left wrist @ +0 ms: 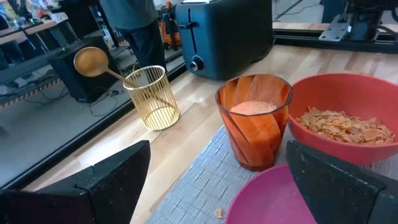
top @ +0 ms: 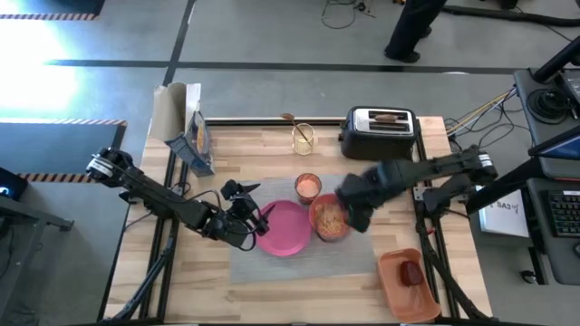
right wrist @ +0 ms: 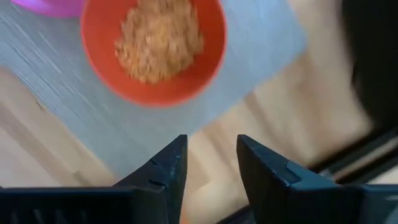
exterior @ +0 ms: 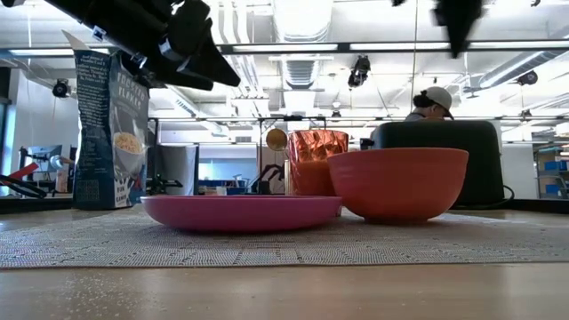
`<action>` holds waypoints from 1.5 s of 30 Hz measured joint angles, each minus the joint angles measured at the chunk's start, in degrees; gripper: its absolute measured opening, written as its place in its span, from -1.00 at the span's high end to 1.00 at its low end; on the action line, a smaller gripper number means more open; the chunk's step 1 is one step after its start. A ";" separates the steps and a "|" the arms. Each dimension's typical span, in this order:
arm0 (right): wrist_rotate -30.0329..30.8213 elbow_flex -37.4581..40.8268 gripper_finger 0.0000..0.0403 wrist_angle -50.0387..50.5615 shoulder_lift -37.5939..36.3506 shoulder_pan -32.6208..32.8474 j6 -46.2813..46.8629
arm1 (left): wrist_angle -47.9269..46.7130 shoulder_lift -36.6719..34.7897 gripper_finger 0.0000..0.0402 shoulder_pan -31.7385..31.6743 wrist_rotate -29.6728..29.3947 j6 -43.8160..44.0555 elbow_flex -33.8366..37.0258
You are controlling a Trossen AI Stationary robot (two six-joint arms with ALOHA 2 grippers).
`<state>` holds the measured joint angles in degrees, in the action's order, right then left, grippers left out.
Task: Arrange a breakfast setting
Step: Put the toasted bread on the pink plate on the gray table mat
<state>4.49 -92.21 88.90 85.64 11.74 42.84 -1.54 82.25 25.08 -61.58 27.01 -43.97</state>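
A grey placemat [top: 304, 258] lies mid-table. On it stand a pink plate [top: 285, 228], an orange bowl [top: 331, 217] of cereal and an orange cup [top: 308, 186]. My left gripper [top: 258, 220] hangs open above the plate's left rim, clear of it in the low view [exterior: 182, 49]. My right gripper [top: 352, 213] is part open and empty above the bowl's right side; its wrist view [right wrist: 211, 146] looks down on the bowl [right wrist: 152, 46] and the mat's edge. The toast [top: 388, 116] sticks up from the toaster [top: 379, 134]. A red apple [top: 412, 272] lies in the orange tray [top: 410, 288]. A wooden spoon [left wrist: 93, 62] stands in a wire holder [left wrist: 152, 96].
An open cereal box [top: 195, 143] stands at the far left. The wire holder [top: 302, 138] and toaster stand along the far edge. The tray is at the near right corner. Bare wood shows at the near left. A person shows behind the table [exterior: 431, 102].
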 joint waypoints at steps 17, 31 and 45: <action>-14.26 16.79 -0.03 -4.54 -1.89 30.30 62.60 | 0.53 -4.55 -0.78 -0.83 8.19 -11.52 -0.69; -17.07 17.58 -0.10 -11.30 2.63 35.46 69.41 | 2.49 -4.56 -0.78 -1.03 11.67 -17.34 -1.03; -2.76 17.81 -0.10 1.00 -10.83 17.03 40.21 | 2.38 -4.56 -0.78 -4.24 13.11 -18.22 -1.29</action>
<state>1.74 -74.40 89.90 74.81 28.77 83.04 0.84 77.69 20.84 -48.47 8.79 -45.25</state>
